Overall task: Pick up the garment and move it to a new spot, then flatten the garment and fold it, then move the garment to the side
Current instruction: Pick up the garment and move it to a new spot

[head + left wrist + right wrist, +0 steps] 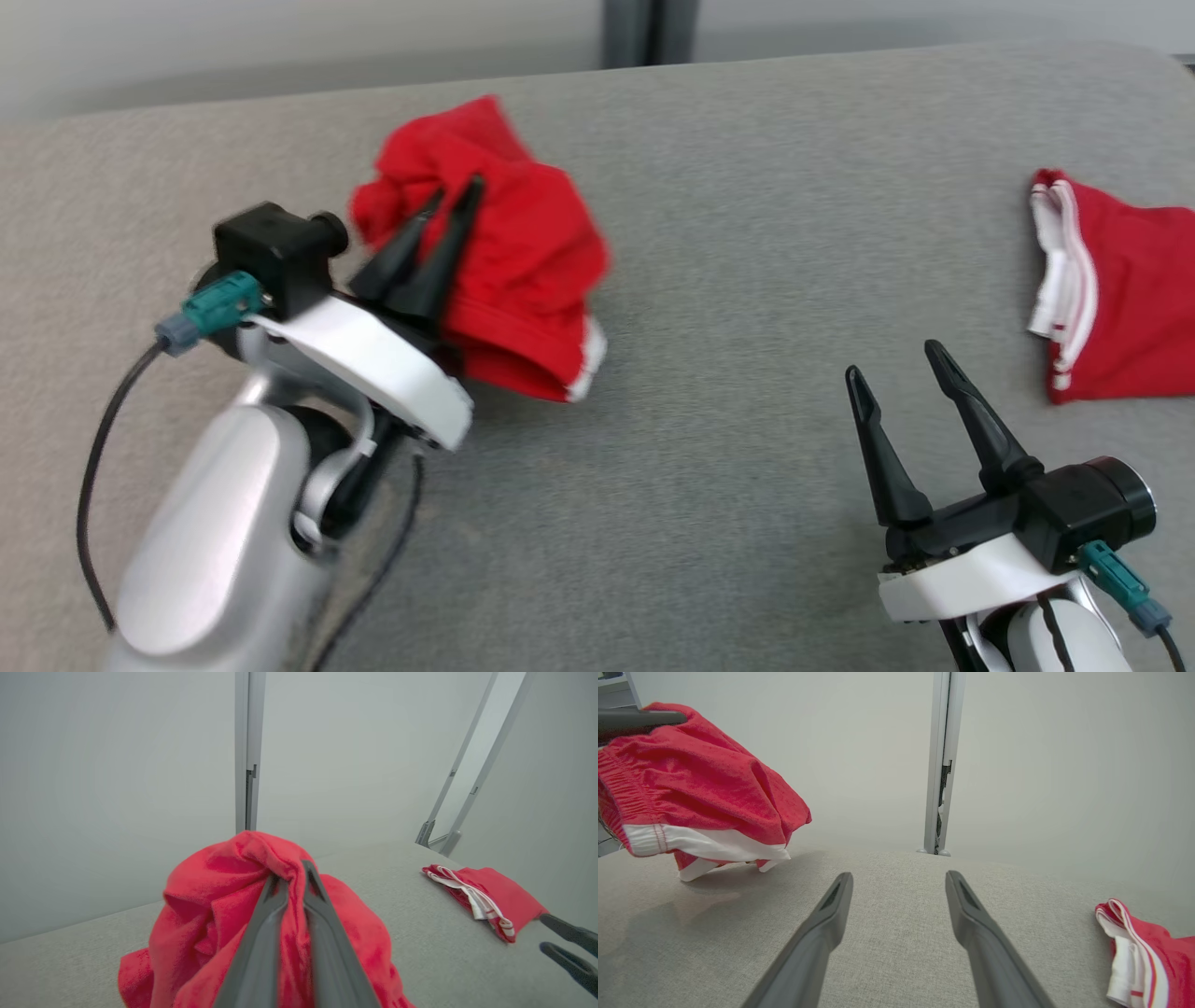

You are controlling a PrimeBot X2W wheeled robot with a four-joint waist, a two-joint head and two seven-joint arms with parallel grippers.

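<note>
Head view: red garment [523,271] hangs pinched in the left hand [457,187].

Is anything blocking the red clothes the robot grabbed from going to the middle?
Nothing visible. The left gripper holds the red garment; the grey surface beside it lies bare up to the folded red garment.

Red garment [523,271]: terry shorts w/ white hem trim, elastic waistband, crumpled in 1 bunch. Top fold pinched tight by left gripper [457,187]; rest hangs lifted, white hem lowest, at or just above grey tabletop [747,467], left side.
</note>
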